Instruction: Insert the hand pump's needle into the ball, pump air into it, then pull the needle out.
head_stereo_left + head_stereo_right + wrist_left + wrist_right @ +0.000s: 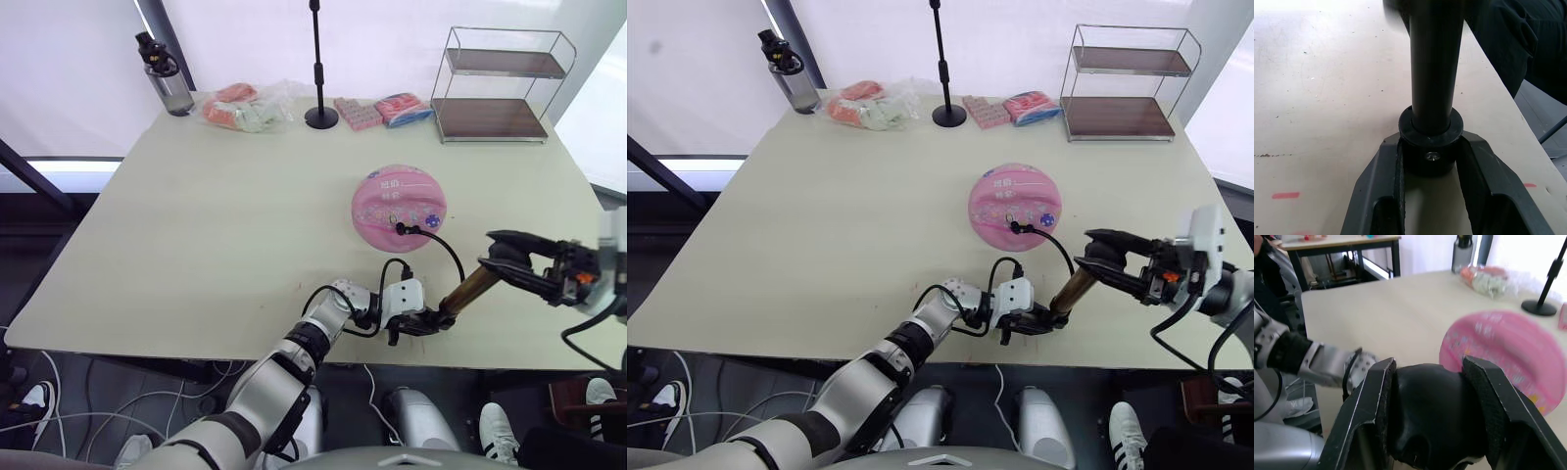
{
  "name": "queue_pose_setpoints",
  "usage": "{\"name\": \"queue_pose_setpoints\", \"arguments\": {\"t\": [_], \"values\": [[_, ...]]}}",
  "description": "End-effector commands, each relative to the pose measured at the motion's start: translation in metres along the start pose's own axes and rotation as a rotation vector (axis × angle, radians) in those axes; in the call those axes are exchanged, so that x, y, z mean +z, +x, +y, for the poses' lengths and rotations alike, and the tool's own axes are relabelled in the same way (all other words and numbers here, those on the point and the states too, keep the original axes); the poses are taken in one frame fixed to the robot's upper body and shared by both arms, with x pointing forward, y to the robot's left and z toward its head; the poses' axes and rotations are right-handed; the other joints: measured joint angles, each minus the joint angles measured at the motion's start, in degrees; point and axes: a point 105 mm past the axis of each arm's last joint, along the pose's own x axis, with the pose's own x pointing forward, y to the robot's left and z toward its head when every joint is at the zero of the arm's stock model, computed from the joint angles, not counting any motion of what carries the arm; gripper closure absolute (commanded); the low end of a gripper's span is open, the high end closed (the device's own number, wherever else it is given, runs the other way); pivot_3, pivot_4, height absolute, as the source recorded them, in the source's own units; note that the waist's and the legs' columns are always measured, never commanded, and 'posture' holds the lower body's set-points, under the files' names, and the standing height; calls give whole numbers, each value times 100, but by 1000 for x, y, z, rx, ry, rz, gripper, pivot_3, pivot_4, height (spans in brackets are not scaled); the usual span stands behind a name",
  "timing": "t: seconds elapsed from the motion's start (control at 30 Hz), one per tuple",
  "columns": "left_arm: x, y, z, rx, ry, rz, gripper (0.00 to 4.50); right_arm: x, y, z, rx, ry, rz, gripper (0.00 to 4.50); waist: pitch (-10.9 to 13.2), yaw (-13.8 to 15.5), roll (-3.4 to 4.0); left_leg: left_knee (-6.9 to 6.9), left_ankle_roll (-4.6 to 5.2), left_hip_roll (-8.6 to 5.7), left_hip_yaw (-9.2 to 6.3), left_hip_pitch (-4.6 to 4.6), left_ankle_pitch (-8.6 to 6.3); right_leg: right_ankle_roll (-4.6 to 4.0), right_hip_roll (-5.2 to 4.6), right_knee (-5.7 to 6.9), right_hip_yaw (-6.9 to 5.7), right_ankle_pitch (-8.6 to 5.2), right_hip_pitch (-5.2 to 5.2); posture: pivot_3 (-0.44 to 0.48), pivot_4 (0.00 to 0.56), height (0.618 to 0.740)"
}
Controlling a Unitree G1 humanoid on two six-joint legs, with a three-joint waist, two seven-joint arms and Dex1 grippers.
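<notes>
The pink ball [399, 207] lies flat on the table's right half, with the needle [400, 230] stuck in its near edge; only the needle's black fitting shows. The thin black hose [446, 249] loops from there down to the hand pump [472, 287], a bronze cylinder slanting above the front edge. My left gripper [423, 320] is shut on the pump's black bottom cap [1431, 141]. My right gripper [502, 257] is shut on the black handle [1432, 421] at the pump's upper end.
Along the table's far edge stand a dark water bottle [167, 85], plastic-wrapped packets [245, 108], a black stand with a round base [320, 110], more packets [387, 111] and a two-tier wire shelf [498, 86]. The table's left half is bare.
</notes>
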Motion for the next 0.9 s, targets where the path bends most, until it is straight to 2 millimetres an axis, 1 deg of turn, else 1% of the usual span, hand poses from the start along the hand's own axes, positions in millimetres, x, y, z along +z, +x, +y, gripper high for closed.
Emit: {"name": "queue_pose_setpoints", "arguments": {"t": [0.03,0.13,0.27,0.4,0.5,0.6,0.63,0.77,0.9], "values": [[-37,-6,-16,-31,-97,117,3502,46,-10,-4,-17,-79,-82,2772,2,-2,1,0,0,-1,3,1,0,0,-1,0,2,0,0,0,150,731],[-37,-6,-16,-32,-97,117,3502,65,-14,-6,-19,-76,-112,2772,4,0,1,0,0,0,1,1,0,0,0,0,0,0,0,0,150,731],[-37,-6,-15,-31,-95,119,3502,85,-19,-7,-17,-88,-110,2772,7,-1,2,0,0,0,1,-5,0,0,0,0,1,0,-5,0,150,731],[-37,-7,-14,-28,-95,121,3502,101,-21,-7,0,-83,-138,2772,12,1,3,0,1,0,1,-5,0,0,0,0,0,1,-5,0,150,731],[-38,-7,-15,-28,-95,122,3502,103,-20,-6,4,-85,-135,2772,23,3,17,2,1,-1,3,-14,0,1,-1,0,3,1,-13,0,150,731],[-38,-7,-15,-28,-95,121,3502,102,-18,-5,13,-79,-130,2772,27,5,22,1,1,-1,3,-22,0,1,-1,0,1,1,-20,0,150,731],[-38,-7,-15,-28,-95,122,3502,96,-17,-4,19,-77,-111,2772,27,6,23,1,1,-1,2,-24,0,1,-1,0,1,1,-21,0,150,731],[-38,-7,-14,-27,-93,122,3502,64,-11,1,43,-65,-13,2772,26,6,19,2,1,-1,0,-22,0,1,0,0,-2,1,-21,0,150,731],[-38,-6,-14,-24,-93,123,3502,36,-4,5,37,-11,-13,2772,20,-6,13,2,1,0,1,-13,0,2,1,1,0,1,-15,0,150,731]]}}
